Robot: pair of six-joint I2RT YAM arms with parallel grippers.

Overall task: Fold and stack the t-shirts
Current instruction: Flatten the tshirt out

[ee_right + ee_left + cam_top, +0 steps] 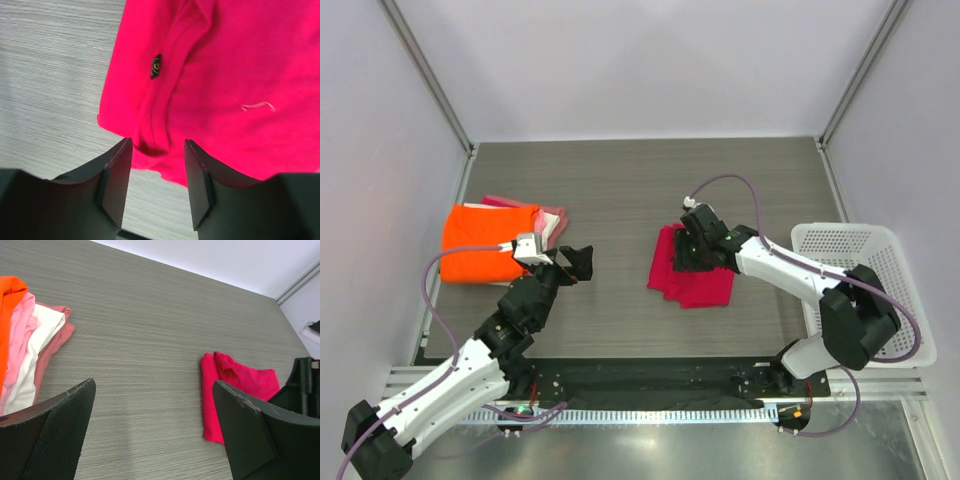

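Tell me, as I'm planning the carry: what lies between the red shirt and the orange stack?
In the top view, only the open left gripper, above bare table.

I am seeing the shirt stack point(485, 245) lying at the left edge of the table point(620, 190). My left gripper point(575, 262) is hovering just right of it. The lone shirt point(700, 288) is lying right of centre, with my right gripper point(692, 237) hanging over its left part. The basket point(880, 240) is sitting at the right edge, well apart from the stack.
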